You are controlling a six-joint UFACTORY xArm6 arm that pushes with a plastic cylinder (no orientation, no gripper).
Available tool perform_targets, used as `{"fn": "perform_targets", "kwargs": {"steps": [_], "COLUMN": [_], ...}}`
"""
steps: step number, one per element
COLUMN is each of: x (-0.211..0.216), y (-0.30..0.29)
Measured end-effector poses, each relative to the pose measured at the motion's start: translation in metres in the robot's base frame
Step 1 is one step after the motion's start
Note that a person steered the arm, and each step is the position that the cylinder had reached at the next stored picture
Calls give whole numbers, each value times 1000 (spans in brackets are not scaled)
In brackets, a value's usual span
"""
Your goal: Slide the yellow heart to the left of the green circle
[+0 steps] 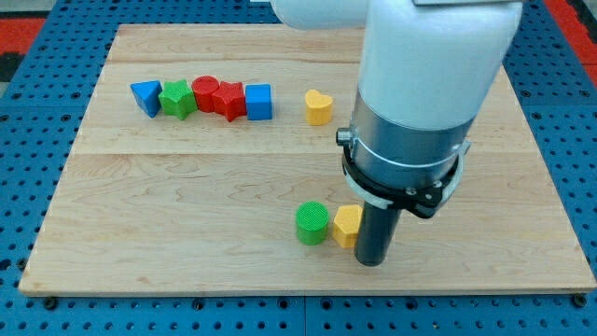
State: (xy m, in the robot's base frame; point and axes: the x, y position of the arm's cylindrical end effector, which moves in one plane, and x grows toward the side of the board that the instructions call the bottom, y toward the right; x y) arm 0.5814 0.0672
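Observation:
The yellow heart point(318, 106) lies in the upper middle of the wooden board point(187, 205). The green circle point(313, 223) lies lower down, near the board's bottom edge, a narrow gap from a yellow hexagon point(348, 226) on its right. My tip point(373, 263) rests on the board just right of the yellow hexagon, touching it or nearly so. The tip is far below the yellow heart. The arm's white body hides the board above and to the right of the tip.
A row of blocks lies at the upper left: a blue triangle point(145, 97), a green star point(176, 99), a red circle point(206, 92), a red star point(229, 101) and a blue cube point(258, 101). The cube is left of the heart.

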Motion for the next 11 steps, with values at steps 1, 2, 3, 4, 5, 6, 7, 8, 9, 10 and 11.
{"fn": "perform_targets", "kwargs": {"steps": [1, 2, 3, 4, 5, 6, 7, 8, 9, 10, 11], "x": [-3, -16, -104, -188, -213, -221, -240, -189, -149, -168, -168], "y": [-1, 97, 133, 97, 24, -37, -47, -86, -110, -111, -155]}}
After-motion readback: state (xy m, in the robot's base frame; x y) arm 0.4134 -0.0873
